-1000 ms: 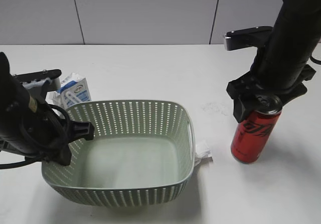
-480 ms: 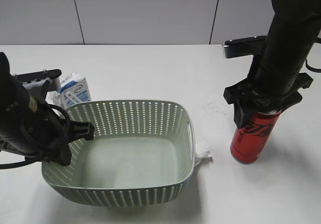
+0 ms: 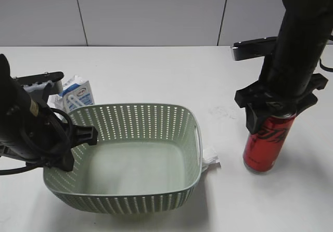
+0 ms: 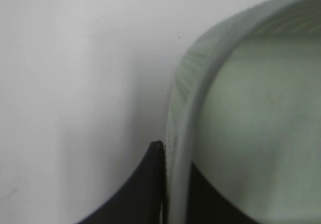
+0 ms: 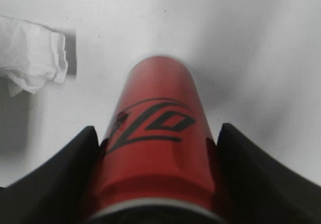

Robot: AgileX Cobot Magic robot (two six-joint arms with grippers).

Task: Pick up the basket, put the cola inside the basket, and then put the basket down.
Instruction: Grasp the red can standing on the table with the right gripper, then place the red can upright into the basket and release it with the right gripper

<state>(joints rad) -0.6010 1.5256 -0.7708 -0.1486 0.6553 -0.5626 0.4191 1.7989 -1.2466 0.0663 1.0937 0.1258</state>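
Basket [image 3: 138, 156] sits near the front edge of the table [image 3: 156, 71], left of centre, its left rim pinched in the left gripper [image 3: 83, 136]; the left wrist view shows dark jaws on either side of the rim, closed on it. Whether the basket is clear of the table I cannot tell. Cola can [image 3: 264, 143] stands upright toward the right edge, well apart from the basket. Right gripper [image 3: 271, 118] is down over the can's top, jaws flanking the upper body and, by the look of the right wrist view, pressed against it, so gripping the can. A crumpled white scrap [image 3: 210, 156] lies just beside the basket's right wall; a milk carton [image 3: 78, 94] stands behind the basket's left rear corner. Step in hand, as I read it: taking the can. Next move calls for a straight lift, then carrying left above the basket's right wall before lowering inside.
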